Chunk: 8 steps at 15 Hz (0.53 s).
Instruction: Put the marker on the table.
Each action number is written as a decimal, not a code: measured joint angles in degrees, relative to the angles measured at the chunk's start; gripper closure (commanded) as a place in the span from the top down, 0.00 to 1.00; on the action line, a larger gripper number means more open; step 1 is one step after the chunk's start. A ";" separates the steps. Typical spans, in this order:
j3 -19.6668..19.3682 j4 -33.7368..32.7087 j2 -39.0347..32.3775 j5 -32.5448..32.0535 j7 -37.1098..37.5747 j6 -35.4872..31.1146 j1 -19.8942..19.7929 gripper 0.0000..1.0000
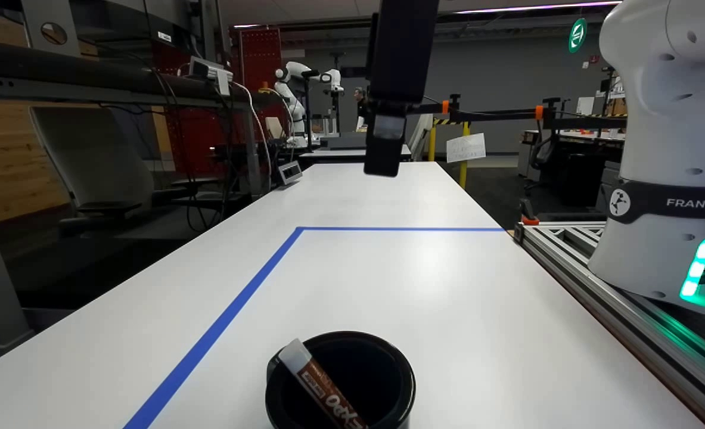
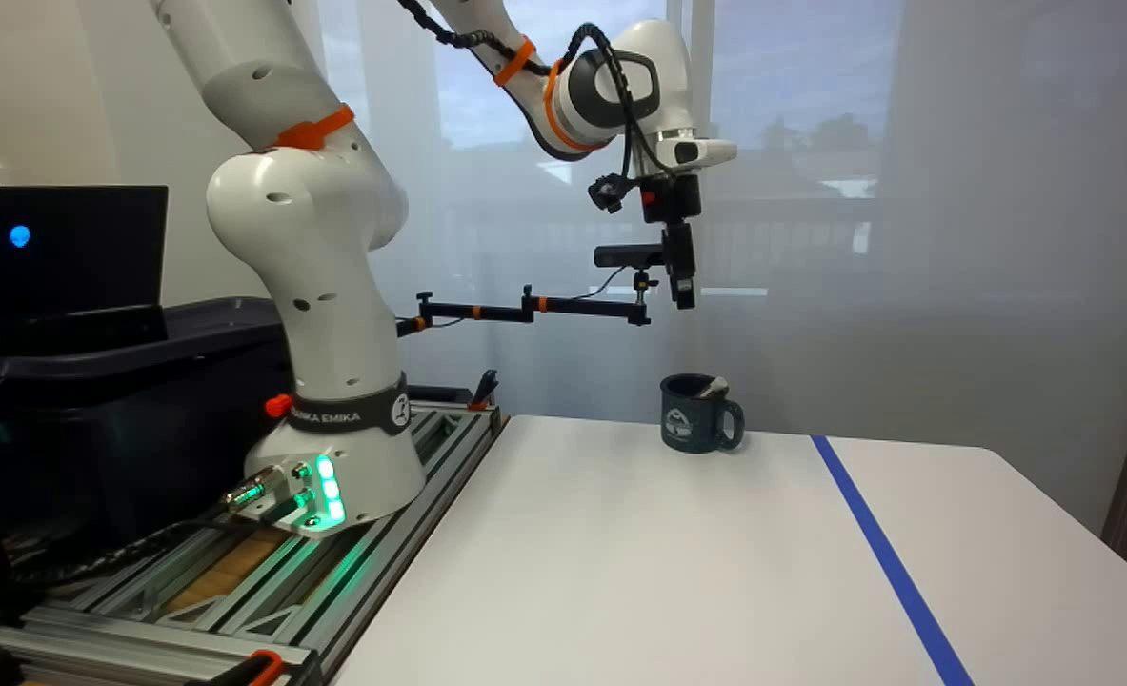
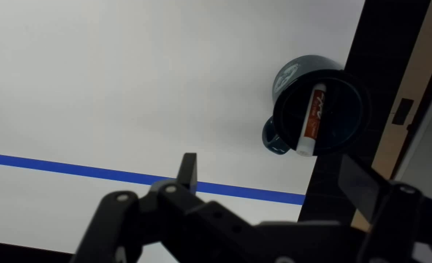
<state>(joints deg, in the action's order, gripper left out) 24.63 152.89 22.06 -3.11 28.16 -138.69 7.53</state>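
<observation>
The marker (image 1: 322, 384) leans inside a dark mug (image 1: 382, 375), its whitish end sticking out over the rim. It shows whole in the wrist view (image 3: 312, 118), with a reddish-brown label and whitish ends. In an exterior view only its pale end (image 2: 714, 387) shows above the mug (image 2: 682, 427). The mug stands upright on the white table (image 2: 668, 572), close to one edge. My gripper (image 3: 268, 162) is open and empty, its fingers wide apart. In an exterior view the gripper (image 2: 684, 297) hangs pointing down, well above the mug.
The mug's handle (image 3: 276, 140) faces the blue tape line (image 3: 128, 176). A black camera on a jointed arm (image 2: 582, 307) shows near the gripper. The robot base (image 2: 344, 467) stands on a metal-railed bench (image 2: 411, 534) along the table's side. A laptop (image 2: 58, 257) sits behind the base.
</observation>
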 measured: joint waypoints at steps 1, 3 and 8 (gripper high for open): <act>0.15 -0.01 -1.64 -0.88 0.10 -2.18 -0.01 1.00; 0.14 -0.03 -4.54 -2.26 0.13 -6.34 -0.02 1.00; 0.13 -0.46 -9.90 -3.95 1.07 -12.29 0.01 1.00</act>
<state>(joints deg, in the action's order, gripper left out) 24.75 152.43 12.16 -7.07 29.24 -150.98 7.54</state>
